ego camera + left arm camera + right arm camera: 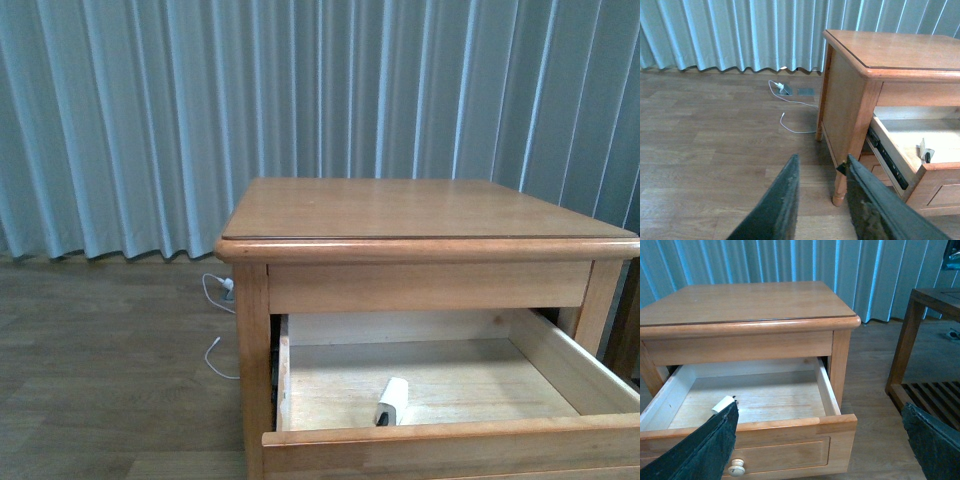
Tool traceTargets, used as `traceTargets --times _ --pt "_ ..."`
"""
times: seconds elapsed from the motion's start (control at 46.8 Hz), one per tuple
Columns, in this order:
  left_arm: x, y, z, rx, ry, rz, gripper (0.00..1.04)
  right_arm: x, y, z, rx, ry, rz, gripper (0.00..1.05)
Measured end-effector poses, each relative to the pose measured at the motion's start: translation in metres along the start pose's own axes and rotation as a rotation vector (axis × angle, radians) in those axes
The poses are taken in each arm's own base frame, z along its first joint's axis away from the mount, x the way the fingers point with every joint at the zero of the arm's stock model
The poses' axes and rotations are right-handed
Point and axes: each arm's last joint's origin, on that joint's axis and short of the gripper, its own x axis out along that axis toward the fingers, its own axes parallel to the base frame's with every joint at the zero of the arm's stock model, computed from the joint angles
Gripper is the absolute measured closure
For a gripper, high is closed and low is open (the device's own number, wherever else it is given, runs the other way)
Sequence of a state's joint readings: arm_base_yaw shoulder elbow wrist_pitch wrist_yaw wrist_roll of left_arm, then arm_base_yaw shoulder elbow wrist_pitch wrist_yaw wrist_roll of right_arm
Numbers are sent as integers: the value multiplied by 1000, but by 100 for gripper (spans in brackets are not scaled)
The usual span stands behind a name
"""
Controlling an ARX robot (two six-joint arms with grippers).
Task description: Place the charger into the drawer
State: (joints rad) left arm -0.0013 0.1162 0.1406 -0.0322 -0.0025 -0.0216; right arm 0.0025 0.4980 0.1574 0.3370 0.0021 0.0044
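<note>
Your left tool (822,158): jaws spread, nothing between them, over the wood floor (715,150) beside the desk (900,50). Your right tool (819,410): jaws wide apart, empty, facing the open drawer (790,426). The charger (392,400) lies inside it on the pale bottom board, close behind the front wall and clear of both tools. Looks: small white block, dark cable bit at one end. Its long axis runs back-to-front in the drawer, dark end toward the front wall.
</note>
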Motion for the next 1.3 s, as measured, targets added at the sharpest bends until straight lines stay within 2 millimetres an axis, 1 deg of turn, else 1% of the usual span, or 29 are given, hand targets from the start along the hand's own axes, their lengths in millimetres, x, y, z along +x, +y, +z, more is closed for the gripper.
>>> traceTargets --times 0.021,0.128,0.299,0.598,0.705,1.09,1.154,1.175,1.261,1.303 --pt "0 0 -1 3 -1 0 81 0 0 0 0 0 0 8" --pt "0 0 -8 6 0 1 101 0 0 0 0 0 0 8" --pt "0 0 -17 13 -1 0 101 0 0 0 0 0 0 8" --pt "0 1 -24 14 0 0 101 0 0 0 0 0 0 8" --pt "0 1 -33 14 -7 0 101 0 0 0 0 0 0 8" --pt "-1 1 -32 14 -12 0 100 0 0 0 0 0 0 8" --pt "-1 1 -32 14 -12 0 87 0 0 0 0 0 0 8" --pt "-1 1 -32 14 -12 0 81 1 0 -1 -12 33 -16 8" --pt "-1 1 -32 14 -12 0 60 4 0 -4 -34 294 -18 8" --pt "-1 1 -32 14 -13 0 51 8 1 -7 -31 365 4 8"
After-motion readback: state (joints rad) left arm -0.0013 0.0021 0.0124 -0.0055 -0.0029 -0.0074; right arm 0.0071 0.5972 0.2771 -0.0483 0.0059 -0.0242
